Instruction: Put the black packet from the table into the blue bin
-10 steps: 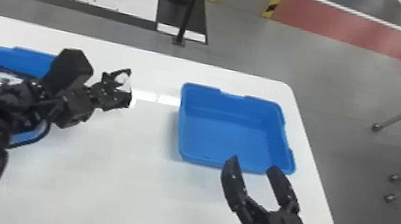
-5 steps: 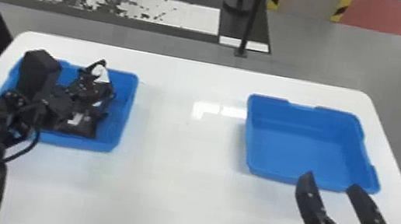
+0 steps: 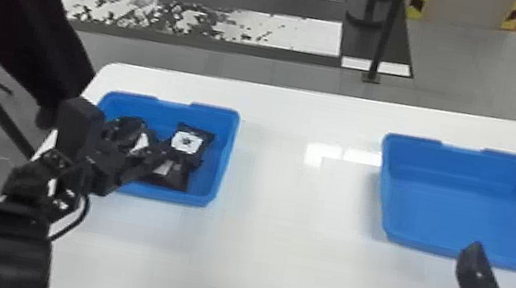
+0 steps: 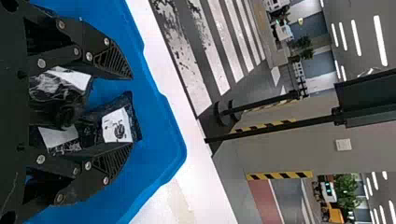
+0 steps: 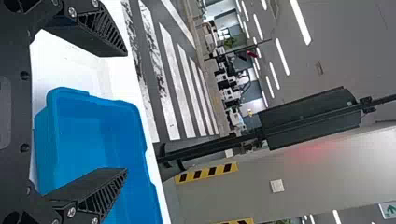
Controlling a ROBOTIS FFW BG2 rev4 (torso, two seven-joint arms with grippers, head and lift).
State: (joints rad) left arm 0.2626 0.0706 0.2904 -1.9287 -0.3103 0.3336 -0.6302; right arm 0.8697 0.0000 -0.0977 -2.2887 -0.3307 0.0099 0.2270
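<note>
Grey flooring with scuffed white stripes lies beyond a glossy white table, whose corners are rounded. Several black packets are inside the left-hand blue bin, so the placing looks done; which of them is the one asked for cannot be told. What remains, by judgement, is only to lift the left gripper clear. Its two fingers stand well apart over the bin, with nothing evidently pinched between them, though the packets lie close beneath and one could snag on the way up.

The labelled packet is a soft, roughly rectangular pouch, dark and crinkled, with a white square carrying a round dark mark. Another packet lies just beside it, its film catching the light. The right-hand blue bin is smooth, shallow plastic with a notched rim; near it waits the right gripper, its ridged black fingers spread wide and holding nothing.
</note>
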